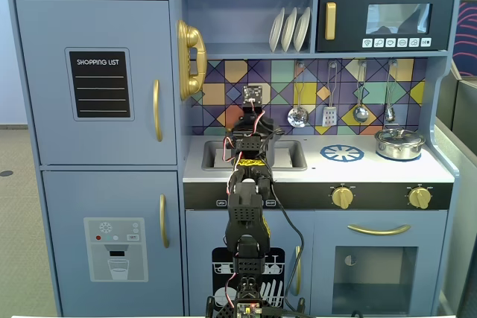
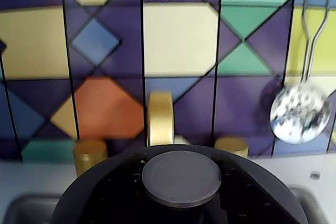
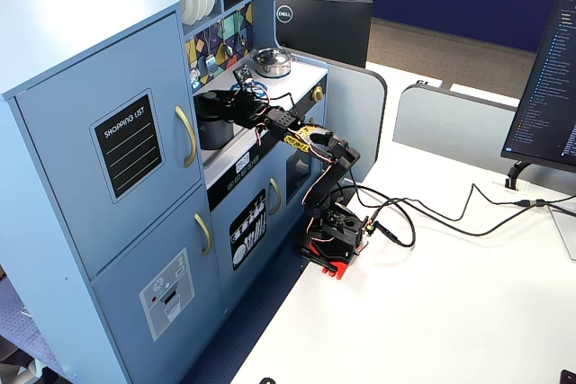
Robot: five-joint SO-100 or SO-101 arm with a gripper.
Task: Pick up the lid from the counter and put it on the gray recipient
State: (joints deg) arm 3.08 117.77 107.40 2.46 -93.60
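Note:
The lid (image 2: 100, 198) fills the bottom of the wrist view, a dark round disc with its flat gray knob (image 2: 181, 178) in the middle, seen level and from close behind. In a fixed view the gray recipient (image 3: 214, 132) stands in the sink. My gripper (image 3: 234, 101) reaches over the counter to its top rim. I cannot tell whether the lid rests on the pot or is held. My dark fingers show in the wrist view. In the front fixed view my gripper (image 1: 251, 124) and arm hide the pot and lid.
The sink (image 1: 292, 156) is set into the counter. A gold faucet (image 2: 160, 119) and two gold taps stand right behind the lid. A slotted spoon (image 2: 300, 113) hangs on the tiled backsplash. The shiny silver pot (image 1: 399, 144) sits on the right burner.

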